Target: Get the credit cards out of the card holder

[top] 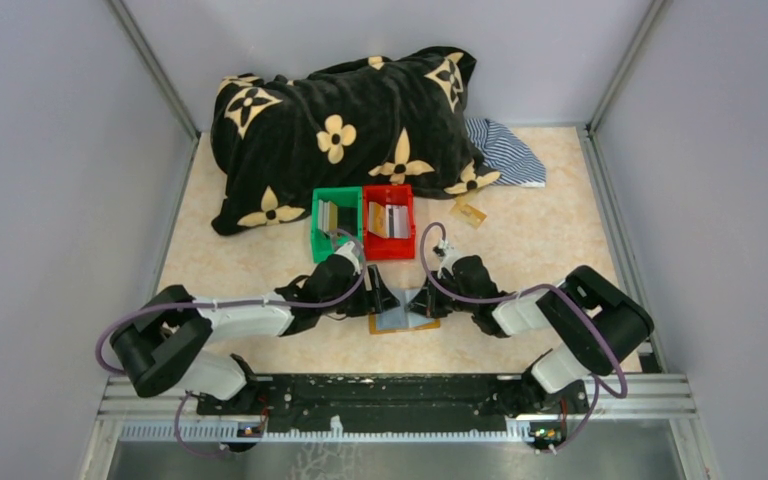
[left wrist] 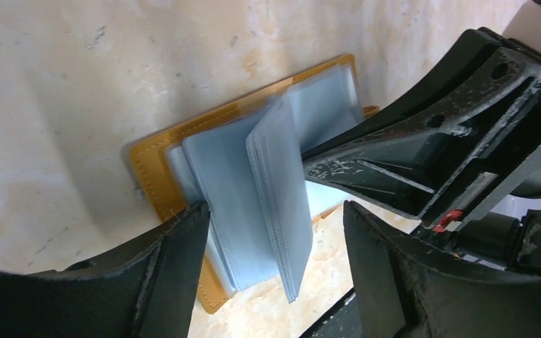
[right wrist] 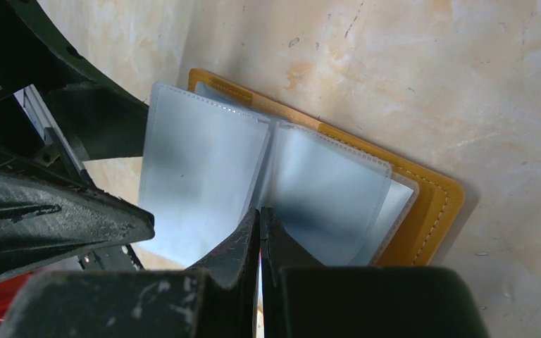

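Note:
The card holder (top: 403, 320) lies open on the table between my two grippers, tan-brown leather outside (left wrist: 148, 165) and grey see-through sleeves inside (right wrist: 204, 176). A stack of sleeves (left wrist: 282, 197) stands up from its spine. My left gripper (left wrist: 275, 211) is open, one finger on each side of that stack. My right gripper (right wrist: 259, 211) is shut, its tips against the sleeves at the spine; nothing shows between the fingers. Several credit cards stand in the green bin (top: 332, 215) and the red bin (top: 388, 220). No card shows in the sleeves.
The two bins stand side by side just beyond the holder. A gold-tan card or tag (top: 468, 212) lies on the table right of the red bin. A black blanket with cream flowers (top: 350, 120) and a striped cloth (top: 505, 150) fill the back.

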